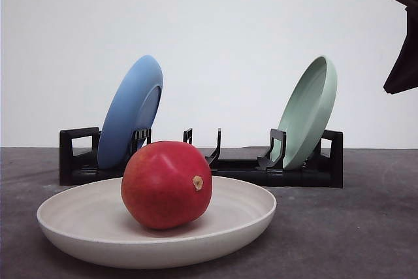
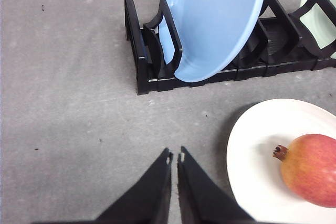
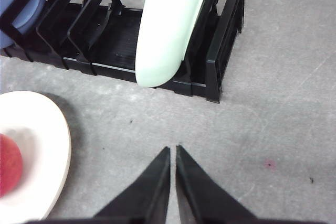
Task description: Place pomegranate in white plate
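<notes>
The red pomegranate (image 1: 166, 184) rests inside the white plate (image 1: 78, 227) near the table's front, its tan stem nub facing right. The left wrist view shows the same pomegranate (image 2: 310, 169) on the white plate (image 2: 260, 150), off to the side of my left gripper (image 2: 175, 156), whose fingers are shut and hold nothing above bare table. My right gripper (image 3: 172, 150) is also shut and empty above the table, with the white plate (image 3: 44, 129) and an edge of the pomegranate (image 3: 9, 163) off to its side. A dark part of the right arm (image 1: 403, 44) hangs at the upper right of the front view.
A black dish rack (image 1: 228, 164) stands behind the white plate. A blue plate (image 1: 130, 112) leans in its left slots and a pale green plate (image 1: 308, 110) in its right slots. The grey table (image 1: 353, 227) stretches to the right.
</notes>
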Controlling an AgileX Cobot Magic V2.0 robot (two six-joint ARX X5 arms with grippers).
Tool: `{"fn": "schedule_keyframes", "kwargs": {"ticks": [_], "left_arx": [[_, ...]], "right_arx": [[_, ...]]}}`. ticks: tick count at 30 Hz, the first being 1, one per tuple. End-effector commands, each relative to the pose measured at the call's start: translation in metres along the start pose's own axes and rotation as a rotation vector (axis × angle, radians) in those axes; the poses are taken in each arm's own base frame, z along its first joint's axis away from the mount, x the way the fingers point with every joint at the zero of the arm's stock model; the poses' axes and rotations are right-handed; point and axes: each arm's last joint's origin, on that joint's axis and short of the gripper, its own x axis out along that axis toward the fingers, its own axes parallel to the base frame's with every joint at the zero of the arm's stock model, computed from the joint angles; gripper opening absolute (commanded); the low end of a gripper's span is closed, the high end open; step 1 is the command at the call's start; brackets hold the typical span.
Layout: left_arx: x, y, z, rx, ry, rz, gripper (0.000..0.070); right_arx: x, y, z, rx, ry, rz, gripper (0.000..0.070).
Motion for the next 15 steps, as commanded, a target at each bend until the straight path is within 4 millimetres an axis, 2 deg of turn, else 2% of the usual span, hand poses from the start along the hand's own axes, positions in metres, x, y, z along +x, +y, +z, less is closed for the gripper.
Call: {"fn": "schedule_keyframes", "kwargs": {"ticks": [1, 6, 15], "left_arx": [[-0.002, -0.001, 0.002, 0.001, -0.02, -0.006, 0.0], [0.002, 0.005, -0.012, 0.04, -0.122, 0.016, 0.0], [0.012, 0.026, -0.065, -0.007, -0.354, 0.142, 0.0]], "right_arx": [[0.001, 0.0, 0.002, -0.002, -0.003, 0.002, 0.0012], [0.001, 0.0, 0.002, -0.002, -0.003, 0.002, 0.0012], [0.001, 0.0, 0.002, -0.002, -0.003, 0.002, 0.0012]]}}
